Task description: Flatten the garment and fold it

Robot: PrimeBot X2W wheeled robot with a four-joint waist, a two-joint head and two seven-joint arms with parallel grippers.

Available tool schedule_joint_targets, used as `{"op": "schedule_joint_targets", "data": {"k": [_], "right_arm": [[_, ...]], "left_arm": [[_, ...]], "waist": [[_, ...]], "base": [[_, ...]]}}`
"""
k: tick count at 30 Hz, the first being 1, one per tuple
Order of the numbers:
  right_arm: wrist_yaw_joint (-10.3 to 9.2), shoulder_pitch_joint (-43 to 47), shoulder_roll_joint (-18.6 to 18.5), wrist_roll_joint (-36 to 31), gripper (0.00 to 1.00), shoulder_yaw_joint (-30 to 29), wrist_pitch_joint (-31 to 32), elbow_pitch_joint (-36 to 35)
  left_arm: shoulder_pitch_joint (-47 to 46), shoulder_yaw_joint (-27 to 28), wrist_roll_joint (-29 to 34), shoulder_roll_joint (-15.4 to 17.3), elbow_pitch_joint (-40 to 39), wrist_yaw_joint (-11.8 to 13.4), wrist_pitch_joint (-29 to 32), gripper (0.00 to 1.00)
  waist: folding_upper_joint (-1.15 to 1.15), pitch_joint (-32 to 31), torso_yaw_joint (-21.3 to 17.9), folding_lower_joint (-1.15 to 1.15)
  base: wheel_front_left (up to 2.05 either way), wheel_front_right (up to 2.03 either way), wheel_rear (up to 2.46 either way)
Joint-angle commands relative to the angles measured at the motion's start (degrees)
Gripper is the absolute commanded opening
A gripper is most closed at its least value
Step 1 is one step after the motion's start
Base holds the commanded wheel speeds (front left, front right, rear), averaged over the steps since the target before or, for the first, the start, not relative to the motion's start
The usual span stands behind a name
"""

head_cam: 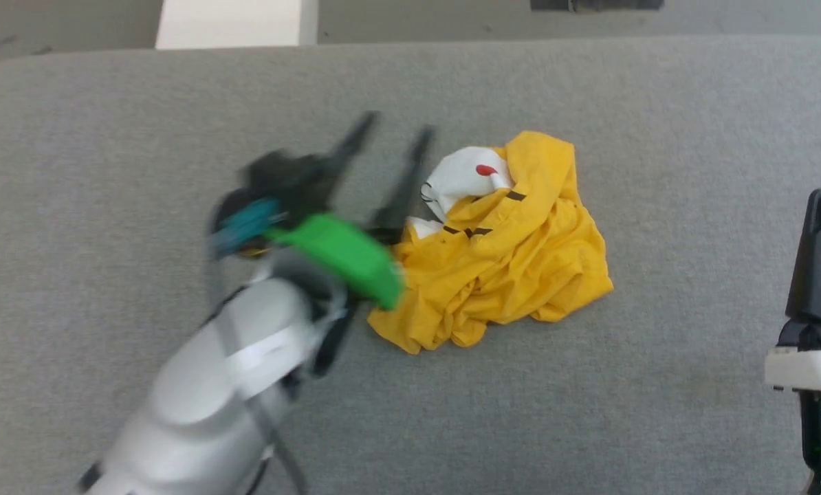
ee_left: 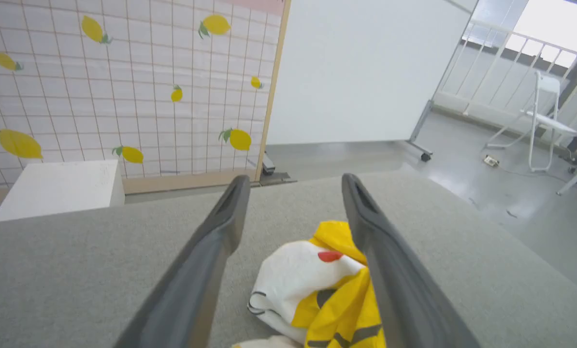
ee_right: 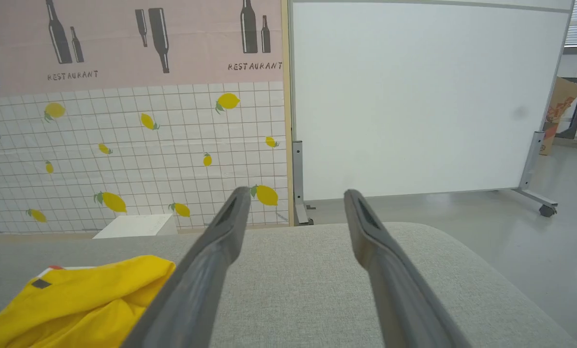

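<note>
The garment (head_cam: 507, 247), a mustard-yellow T-shirt with white patches, a red dot and black stripes, lies crumpled in a heap on the grey surface (head_cam: 108, 137). My left gripper (head_cam: 397, 130) is open and blurred, just left of the heap, its right finger close to the white patch. In the left wrist view the garment (ee_left: 312, 285) lies between and under the open left gripper (ee_left: 295, 186). My right gripper (head_cam: 816, 199) stands at the right edge, well clear of the cloth. In the right wrist view the right gripper (ee_right: 295, 198) is open and holds nothing, with the garment (ee_right: 76, 299) at the lower left.
The grey padded surface ends at a far edge with floor beyond. A white box (ee_left: 56, 188) stands behind it, by a lemon-print panel (ee_left: 124, 72) and a white board on wheels (ee_right: 414, 96). A white folding chair (ee_left: 544, 116) stands on the floor at right.
</note>
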Motion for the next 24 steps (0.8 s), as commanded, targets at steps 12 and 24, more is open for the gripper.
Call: {"op": "schedule_joint_targets", "data": {"k": [12, 24], "right_arm": [[-0.10, 5.1, 0.0, 1.0, 1.00, 2.0, 0.1, 2.5], [-0.10, 4.3, 0.0, 0.5, 1.00, 5.4, 2.4, 3.5]], "left_arm": [[29.5, 28.0, 12.0, 5.6, -19.3, 5.1, -5.3, 1.00], [38.2, 39.3, 23.0, -5.8, -20.2, -5.5, -5.3, 1.00]], "waist": [[0.00, -4.2, 4.3, 0.00], [0.00, -2.9, 6.4, 0.00]], "base": [[0.00, 0.00, 0.00], [0.00, 0.00, 0.00]]}}
